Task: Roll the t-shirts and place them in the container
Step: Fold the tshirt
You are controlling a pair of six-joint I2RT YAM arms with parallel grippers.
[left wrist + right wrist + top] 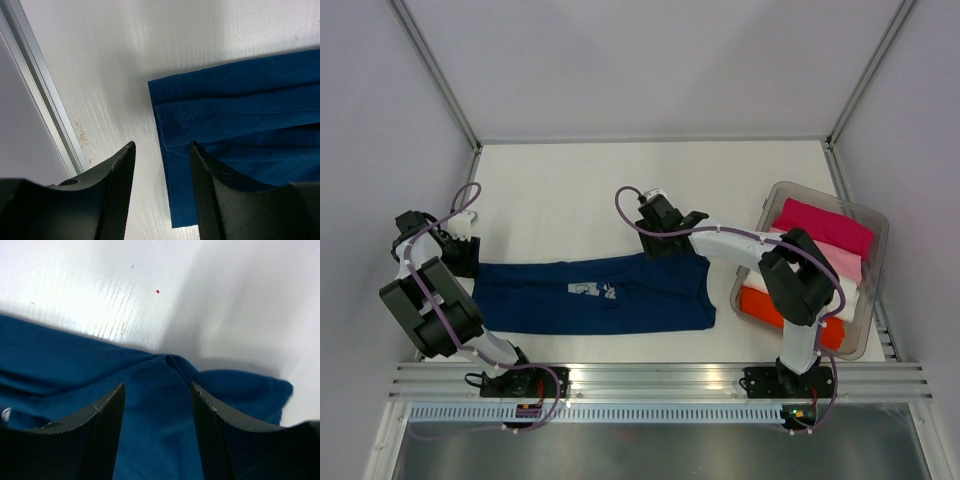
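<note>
1. Navy t-shirt (595,293): folded lengthwise into a long flat band, it lies left to right on the near part of the white tabletop (620,190). A small white print faces up near its middle.
2. Left end of the shirt, left wrist view (240,125): the edge is straight, and stacked folds run parallel along the band.
3. Far edge of the shirt, right wrist view (150,405): the cloth is puckered into a small ridge, and the right end bulges slightly.
4. Left hand (458,255): it is at the shirt's left end. Its fingers (120,195) stand apart with nothing clamped, and the shirt's end edge shows in the gap.
5. Right hand (665,240): it is at the far edge, right of the print. Its fingers (102,435) stand apart over the blue cloth and grip nothing.
6. Clear bin (876,222) at the right edge of the tabletop: it holds folded tees, namely magenta (825,225), pale pink (842,263), white (756,283) and orange-red (765,306).
</note>
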